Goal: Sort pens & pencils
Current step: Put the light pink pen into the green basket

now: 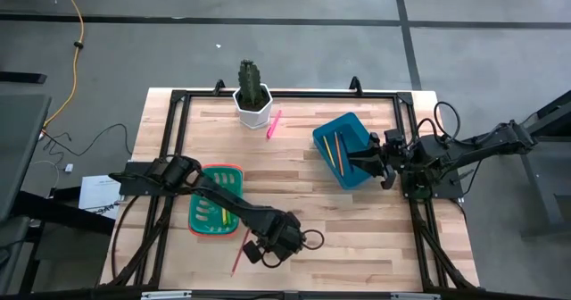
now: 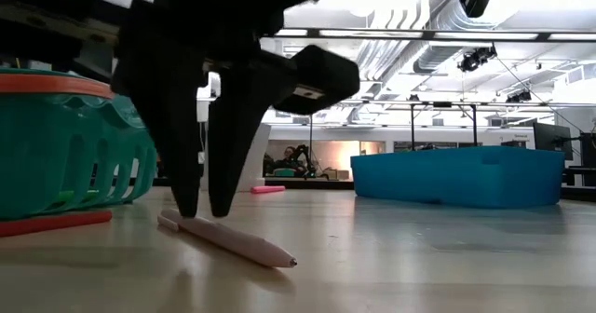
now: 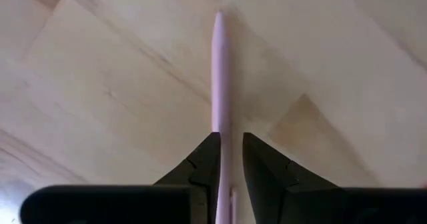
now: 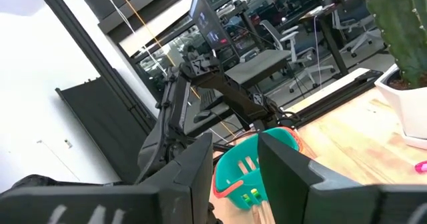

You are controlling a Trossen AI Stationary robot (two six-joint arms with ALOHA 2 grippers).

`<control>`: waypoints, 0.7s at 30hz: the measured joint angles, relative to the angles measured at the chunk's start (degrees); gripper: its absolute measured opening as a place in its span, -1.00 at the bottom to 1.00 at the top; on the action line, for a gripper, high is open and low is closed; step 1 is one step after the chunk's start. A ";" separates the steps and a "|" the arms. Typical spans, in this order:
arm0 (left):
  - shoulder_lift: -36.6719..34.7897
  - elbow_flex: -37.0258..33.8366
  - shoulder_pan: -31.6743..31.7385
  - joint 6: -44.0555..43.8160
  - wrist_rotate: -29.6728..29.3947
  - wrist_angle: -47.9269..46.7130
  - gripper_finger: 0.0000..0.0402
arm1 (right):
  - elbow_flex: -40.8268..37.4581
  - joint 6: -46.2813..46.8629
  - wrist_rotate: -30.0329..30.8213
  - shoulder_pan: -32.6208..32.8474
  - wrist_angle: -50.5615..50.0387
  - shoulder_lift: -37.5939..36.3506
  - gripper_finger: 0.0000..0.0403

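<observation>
A pale pink pen lies flat on the wooden table, its point toward the near edge. My left gripper points straight down over it, near the table's front edge, with the fingers narrowed on either side of it; from above the gripper hides it. A red pencil lies just left of it. The teal basket holds green and yellow pens. A pink pen lies by the cactus pot. My right gripper waits open beside the blue bin, which holds pencils. My left gripper has the pale pink pen's shaft between its two fingers, toward the blunt far end. The fingers come from above, pointing down, one on each long side of the pen. The pen lies flat on the table along its whole length.
A white pot with a cactus stands at the far edge. The basket sits close to the left of my left gripper. Bare wood spreads between the basket and the blue bin.
</observation>
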 joint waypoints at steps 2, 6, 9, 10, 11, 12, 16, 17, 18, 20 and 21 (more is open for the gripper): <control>-0.11 0.08 0.00 -0.36 0.38 0.26 -0.73 | 0.00 0.00 0.00 0.00 -0.08 0.01 -0.46; -0.11 0.09 0.00 -0.37 0.47 0.27 -0.73 | 0.00 0.00 0.00 0.01 -0.13 0.00 -0.46; -0.11 0.09 0.00 -0.39 0.53 0.25 -0.72 | 0.00 -0.12 0.00 0.01 -0.13 0.02 -0.46; -0.11 0.09 0.00 -0.40 0.57 0.27 -0.69 | 0.00 -0.13 0.00 0.01 -0.13 0.02 -0.46; -0.11 0.09 0.00 -0.61 0.64 0.27 -0.66 | 0.00 -0.14 0.00 0.01 -0.11 0.00 -0.46; -0.11 0.09 0.00 -0.81 0.67 0.27 -0.63 | 0.00 -0.22 0.00 0.01 -0.13 0.00 -0.46; -0.11 0.09 0.00 -0.83 0.62 0.25 -0.48 | 0.00 -0.24 0.00 0.01 -0.13 0.00 -0.46; -0.11 0.09 0.00 -0.83 0.60 0.25 -0.45 | 0.00 -0.24 0.00 0.01 -0.13 0.01 -0.46; -0.11 0.09 0.00 -0.83 0.60 0.27 -0.43 | 0.00 -0.24 0.00 0.01 -0.11 0.02 -0.46; -0.11 0.09 0.00 -0.83 0.53 0.29 -0.41 | 0.00 -0.24 0.00 0.01 -0.13 0.00 -0.46; -0.11 0.09 0.00 -0.85 0.46 0.29 -0.41 | 0.00 -0.24 0.00 0.01 -0.13 0.00 -0.46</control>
